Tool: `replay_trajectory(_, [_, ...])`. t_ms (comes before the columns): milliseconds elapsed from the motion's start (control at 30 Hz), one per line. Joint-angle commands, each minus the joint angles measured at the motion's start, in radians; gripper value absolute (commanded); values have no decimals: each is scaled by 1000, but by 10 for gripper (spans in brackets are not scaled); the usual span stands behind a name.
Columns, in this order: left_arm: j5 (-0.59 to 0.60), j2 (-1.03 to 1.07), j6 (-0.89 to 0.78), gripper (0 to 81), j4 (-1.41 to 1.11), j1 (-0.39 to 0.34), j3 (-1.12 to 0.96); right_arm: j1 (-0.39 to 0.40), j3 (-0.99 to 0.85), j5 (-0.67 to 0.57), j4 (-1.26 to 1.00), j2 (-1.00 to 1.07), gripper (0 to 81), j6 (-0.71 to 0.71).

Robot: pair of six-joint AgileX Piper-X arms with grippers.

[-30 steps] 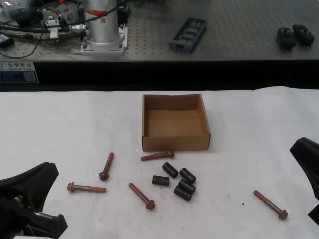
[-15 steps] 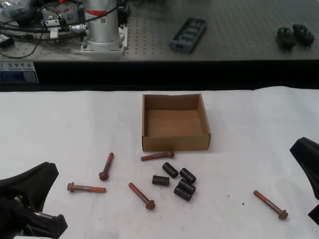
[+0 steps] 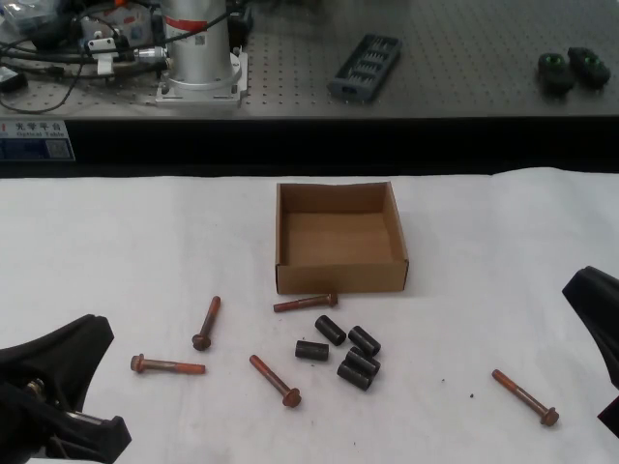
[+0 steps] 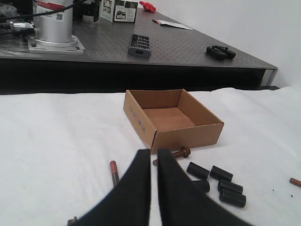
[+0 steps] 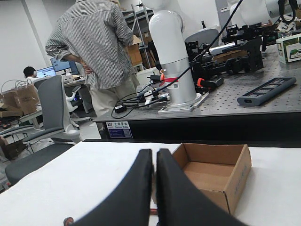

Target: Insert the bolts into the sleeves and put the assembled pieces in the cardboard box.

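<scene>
Bolts (image 3: 276, 380) and sleeves (image 3: 364, 340) lie loose on the table (image 3: 116, 242) between the cardboard box (image 3: 340, 277) and the near edge, both the left end effector (image 4: 154, 151) and right end effector (image 5: 154, 151) are pinched closed and empty, and a bumped sleeve could roll away.

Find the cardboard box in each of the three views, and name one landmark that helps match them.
High view: the cardboard box sits mid-picture, just beyond the sleeves.
Left wrist view: the box lies just beyond the left pincer.
Right wrist view: the box lies just beyond the right pincer.
Shared landmark: the dark slotted tray behind the box.
</scene>
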Motion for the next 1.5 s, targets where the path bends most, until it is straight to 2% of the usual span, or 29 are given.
replay_trajectory(0, [-4, -4, 12, 43, -13, -5, -5, -5, -9, 3, 1, -6, 43, 0])
replay_trajectory(300, [-4, -4, 12, 43, -21, -5, -5, -5, -9, 0, -3, -6, 43, 2])
replay_trajectory(433, [2, -4, -40, 43, -21, -5, -5, -5, -9, -3, -50, -6, 43, 5])
replay_trajectory(600, [60, -1, -114, 43, -22, -5, -5, -5, -9, -3, -182, -6, 43, 93])
replay_trajectory(700, [91, -1, -131, 43, -28, -5, -5, -5, -9, 1, -188, -6, 43, 113])
replay_trajectory(767, [99, -1, -212, 43, -21, -5, -5, -5, -9, 1, -188, -6, 43, 155])
replay_trajectory(833, [162, -1, -244, 43, -30, -5, -5, -5, -9, -11, -188, -6, 43, 197])
replay_trajectory(1067, [272, -1, -266, 43, -61, -5, -5, -5, -9, -30, -216, -6, 43, 210])
replay_trajectory(1133, [309, -1, -266, 43, -89, -5, -5, -5, -9, -79, -218, -6, 43, 240])
replay_trajectory(1267, [300, -1, -266, 43, -91, -5, -5, -8, -9, -96, -218, -6, 43, 238])
replay_trajectory(1367, [300, -1, -266, 43, -91, -5, -5, -8, -9, -158, -99, -6, 43, 139])
replay_trajectory(1467, [300, -1, -266, 43, -95, -5, -5, -8, -106, -233, 260, -3, 43, -33])
